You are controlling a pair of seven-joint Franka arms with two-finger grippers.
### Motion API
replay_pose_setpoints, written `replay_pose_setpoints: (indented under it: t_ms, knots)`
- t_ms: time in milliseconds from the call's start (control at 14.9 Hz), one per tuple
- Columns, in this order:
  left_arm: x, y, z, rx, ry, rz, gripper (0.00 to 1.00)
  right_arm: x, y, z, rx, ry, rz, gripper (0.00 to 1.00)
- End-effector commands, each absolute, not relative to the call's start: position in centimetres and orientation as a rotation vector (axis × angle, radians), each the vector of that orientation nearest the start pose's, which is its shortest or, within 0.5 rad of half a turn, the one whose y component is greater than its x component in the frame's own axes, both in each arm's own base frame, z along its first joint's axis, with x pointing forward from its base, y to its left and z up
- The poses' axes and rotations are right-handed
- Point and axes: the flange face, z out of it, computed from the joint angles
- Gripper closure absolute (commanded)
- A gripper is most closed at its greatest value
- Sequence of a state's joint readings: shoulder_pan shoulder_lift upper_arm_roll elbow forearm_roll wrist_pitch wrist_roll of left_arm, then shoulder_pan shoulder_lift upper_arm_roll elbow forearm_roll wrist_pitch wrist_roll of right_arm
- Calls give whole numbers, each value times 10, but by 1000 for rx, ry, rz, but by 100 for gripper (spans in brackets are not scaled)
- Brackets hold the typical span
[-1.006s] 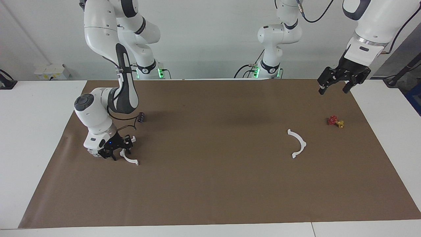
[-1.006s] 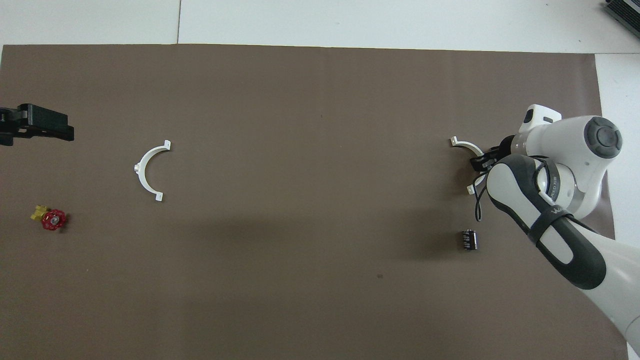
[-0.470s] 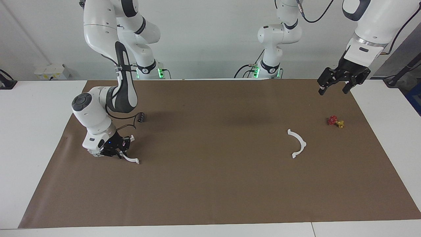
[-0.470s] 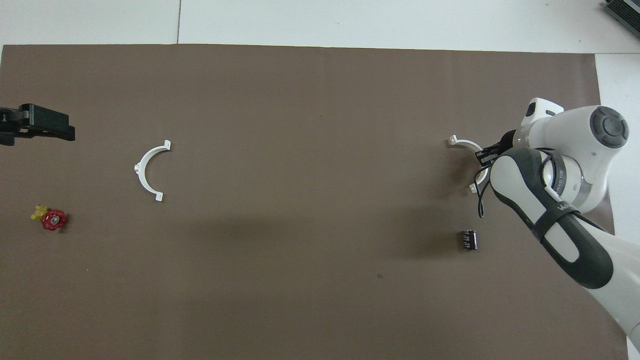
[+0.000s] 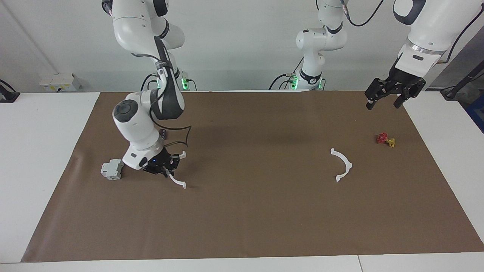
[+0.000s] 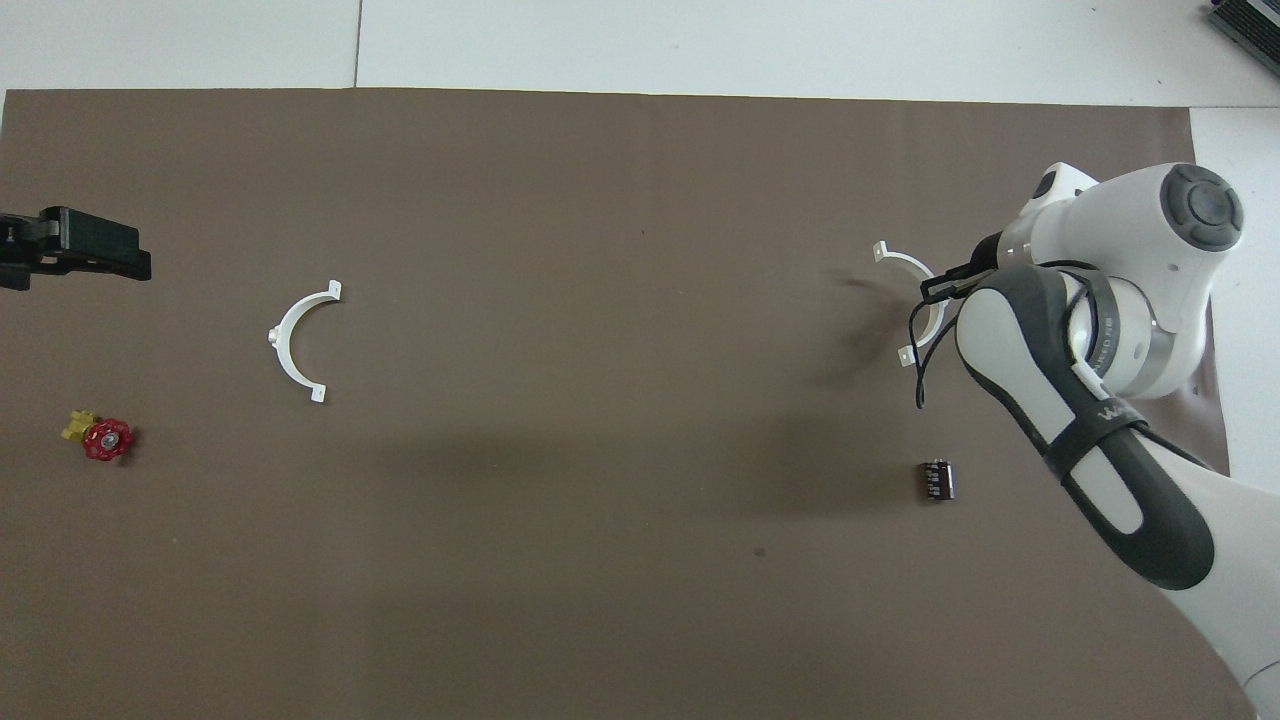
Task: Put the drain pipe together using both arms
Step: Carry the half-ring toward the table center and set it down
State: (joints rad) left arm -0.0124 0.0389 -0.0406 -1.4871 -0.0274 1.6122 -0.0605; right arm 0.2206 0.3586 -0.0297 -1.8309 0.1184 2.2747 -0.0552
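Observation:
My right gripper (image 5: 166, 168) is shut on one white half-ring (image 5: 177, 182) and holds it low over the brown mat, toward the right arm's end; it also shows in the overhead view (image 6: 912, 268) beside the gripper (image 6: 940, 290). The other white half-ring (image 5: 345, 163) lies flat on the mat toward the left arm's end, also seen from overhead (image 6: 285, 345). My left gripper (image 5: 385, 96) is open and empty, up in the air over the mat's corner at the left arm's end, and it waits there (image 6: 75, 250).
A grey-white boxy block (image 5: 112, 169) lies on the mat beside my right gripper. A small black cylinder (image 5: 163, 132) (image 6: 937, 479) lies nearer to the robots than the held half-ring. A red and yellow valve (image 5: 385, 139) (image 6: 100, 436) lies near the left arm's end.
My right gripper closed on the half-ring and carried it toward the table's middle, uncovering the grey-white block. The left arm has barely moved.

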Motion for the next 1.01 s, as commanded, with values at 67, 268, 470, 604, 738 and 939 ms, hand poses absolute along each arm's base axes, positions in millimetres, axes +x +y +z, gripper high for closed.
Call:
replay_pose_setpoints:
  t_ms: [67,268,470,604,738,939]
  knots:
    - [565,-32,644,-3160,4,-149,0,619,217,342,-3062,-199,-131,100]
    - [565,-32,644,-3160,4,-149,0,609,270,331,-3062,-173,-182,100]
    - [563,-34,644,-3160,9,-151,0,597,303,320,-3051,-176,-194,100]
    - [563,-34,642,-3160,9,-146,0,586,322,312,-3050,-189,-187,100]
    - [563,-34,643,-3160,9,-154,0,583,324,308,-3063,-222,-197,100]
    - [562,-34,643,-3160,9,-149,0,576,329,302,-3075,-225,-185,100]
